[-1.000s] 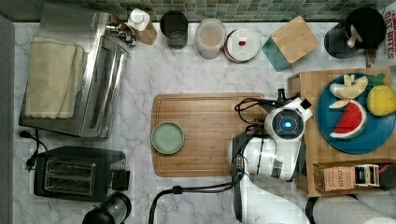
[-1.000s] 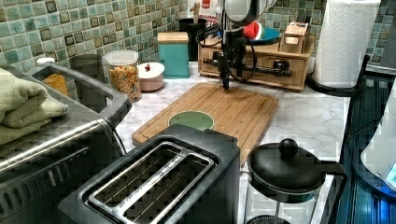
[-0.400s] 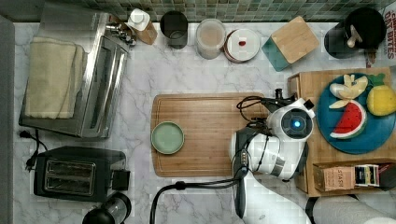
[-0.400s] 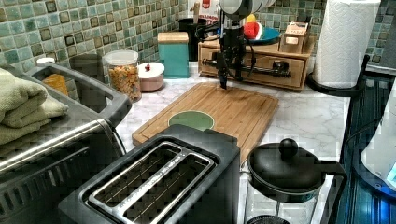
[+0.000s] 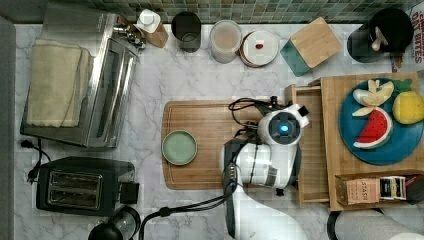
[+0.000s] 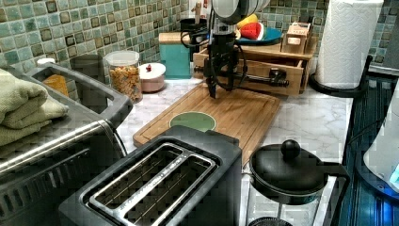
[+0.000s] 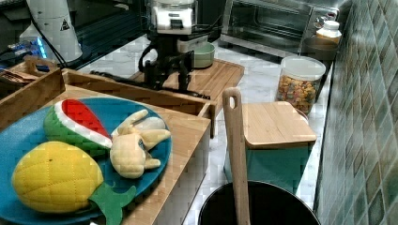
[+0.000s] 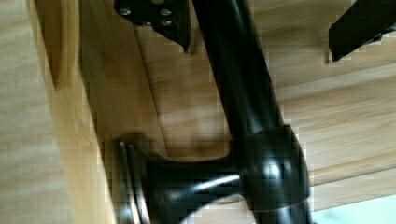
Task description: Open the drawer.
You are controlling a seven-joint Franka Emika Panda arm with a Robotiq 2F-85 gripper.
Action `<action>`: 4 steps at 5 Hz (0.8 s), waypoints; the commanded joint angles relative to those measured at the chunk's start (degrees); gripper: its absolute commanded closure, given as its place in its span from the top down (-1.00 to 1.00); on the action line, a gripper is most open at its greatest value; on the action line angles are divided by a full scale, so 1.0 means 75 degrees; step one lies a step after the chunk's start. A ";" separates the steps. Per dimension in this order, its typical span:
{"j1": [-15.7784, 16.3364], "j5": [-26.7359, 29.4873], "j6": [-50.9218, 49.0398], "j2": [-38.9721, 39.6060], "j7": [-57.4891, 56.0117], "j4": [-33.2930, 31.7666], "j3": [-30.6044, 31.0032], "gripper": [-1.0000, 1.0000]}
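Marble counter (image 5: 200, 85), green tile backsplash (image 6: 70, 28). Gripper (image 6: 221, 77) is straddling the drawer (image 5: 312, 150) handle with fingers spread, no squeeze visible. Versus 1 s ago, the drawer is sitting farther out, over the cutting board (image 5: 210, 125) edge.

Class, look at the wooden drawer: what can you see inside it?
The drawer is partly pulled out; the exposed inside shows plain bare wood. The robot arm covers part, and the rest sits under the unit's wooden top.
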 commanded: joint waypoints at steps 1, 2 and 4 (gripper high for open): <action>0.1707 -0.0090 -0.0147 -0.0762 0.1178 -0.0538 0.1220 1.00; 0.1793 -0.0064 -0.0145 -0.0763 0.1161 -0.0539 0.1136 1.00; 0.1825 -0.0055 -0.0146 -0.0765 0.1155 -0.0540 0.1105 1.00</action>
